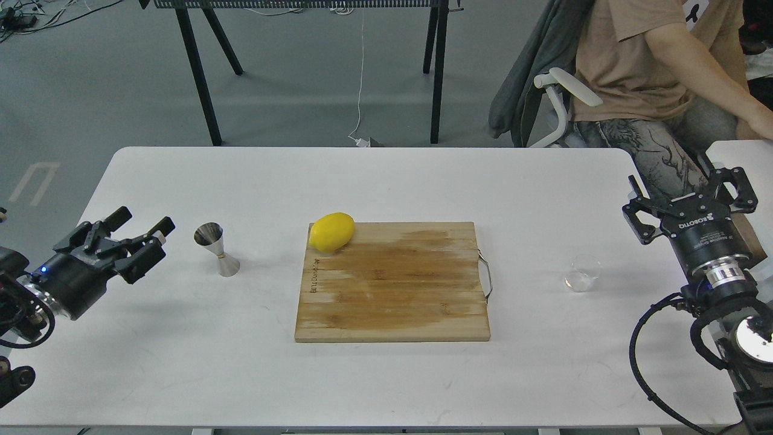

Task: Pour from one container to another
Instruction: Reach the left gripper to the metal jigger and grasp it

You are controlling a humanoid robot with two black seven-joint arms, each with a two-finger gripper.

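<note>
Clear glass cup [583, 273] sits upright on the white table [386, 181] right of the wooden cutting board [392, 284], near the spread-fingered right gripper [688, 190], while the steel jigger [217, 249] stands left of the board's lemon [331, 231], beside the open-fingered left gripper [145, 226].

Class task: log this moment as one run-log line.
phase: pre-grasp | left end effector: open, near jigger | right end effector: open, near glass cup | lemon: on cutting board
</note>
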